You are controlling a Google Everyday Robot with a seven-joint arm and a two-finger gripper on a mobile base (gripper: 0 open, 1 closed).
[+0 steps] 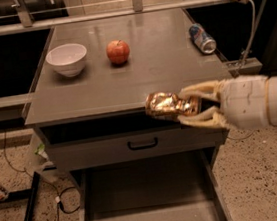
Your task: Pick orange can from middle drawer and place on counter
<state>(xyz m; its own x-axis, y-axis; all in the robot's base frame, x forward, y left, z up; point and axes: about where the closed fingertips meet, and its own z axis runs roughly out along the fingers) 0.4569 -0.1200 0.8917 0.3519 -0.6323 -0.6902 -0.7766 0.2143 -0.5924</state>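
Note:
The orange can, shiny gold-brown and wrinkled, lies sideways in my gripper, whose cream fingers are shut on it from the right. It hangs at the counter's front edge, right of centre, a little above the counter top. The middle drawer stands pulled open below, its grey floor bare.
On the counter stand a white bowl at back left, a red apple at back centre and a blue-and-silver can lying at back right. A closed drawer front with a black handle sits under the counter. Cables lie on the floor at left.

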